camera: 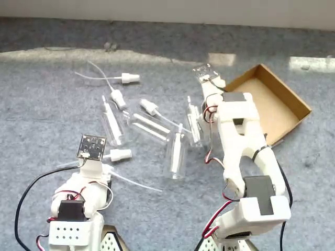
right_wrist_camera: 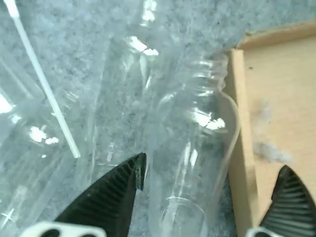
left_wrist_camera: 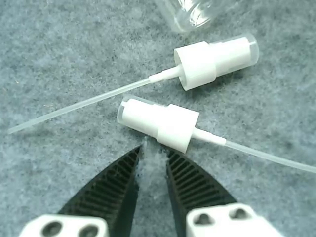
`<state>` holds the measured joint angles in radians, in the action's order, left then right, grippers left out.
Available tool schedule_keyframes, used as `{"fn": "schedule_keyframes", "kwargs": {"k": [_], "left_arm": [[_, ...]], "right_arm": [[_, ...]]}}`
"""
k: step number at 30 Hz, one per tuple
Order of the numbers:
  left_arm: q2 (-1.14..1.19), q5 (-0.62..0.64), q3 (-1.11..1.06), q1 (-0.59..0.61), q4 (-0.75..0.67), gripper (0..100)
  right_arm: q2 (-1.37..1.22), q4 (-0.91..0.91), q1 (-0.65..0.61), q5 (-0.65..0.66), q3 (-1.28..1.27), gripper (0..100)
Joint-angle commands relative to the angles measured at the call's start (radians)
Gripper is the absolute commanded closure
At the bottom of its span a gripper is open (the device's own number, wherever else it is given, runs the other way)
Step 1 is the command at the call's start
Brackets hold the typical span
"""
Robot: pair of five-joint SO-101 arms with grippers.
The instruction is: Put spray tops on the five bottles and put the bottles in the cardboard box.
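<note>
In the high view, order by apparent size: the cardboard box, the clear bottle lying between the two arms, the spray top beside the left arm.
1. cardboard box
2. clear bottle
3. spray top

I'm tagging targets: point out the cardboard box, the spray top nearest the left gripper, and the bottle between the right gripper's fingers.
cardboard box (camera: 268,100): high view, bare inside floor.
spray top (left_wrist_camera: 177,129): left wrist view, white collar.
clear bottle (right_wrist_camera: 195,131): right wrist view, its shoulder.

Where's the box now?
High view, right side: the box sits open just beyond the right gripper. A bottle lies beside its wall.
</note>
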<state>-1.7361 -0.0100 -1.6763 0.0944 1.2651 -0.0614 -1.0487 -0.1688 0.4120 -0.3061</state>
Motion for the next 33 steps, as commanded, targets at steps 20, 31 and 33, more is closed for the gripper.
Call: {"fn": "schedule_keyframes", "kwargs": {"k": [20, 31, 33], "left_arm": [[-0.005, 0.005, -0.021, -0.018, 0.005, 99], [-0.005, 0.005, -0.021, -0.016, 0.005, 99], [-0.005, 0.005, -0.021, -0.016, 0.005, 99]], "right_arm": [[-0.010, 0.030, -0.059, 0.011, 0.056, 76.4], [-0.002, -0.096, -0.068, 0.011, 0.130, 76.3], [-0.001, -0.130, -0.064, 0.011, 0.176, 76.3]]}}
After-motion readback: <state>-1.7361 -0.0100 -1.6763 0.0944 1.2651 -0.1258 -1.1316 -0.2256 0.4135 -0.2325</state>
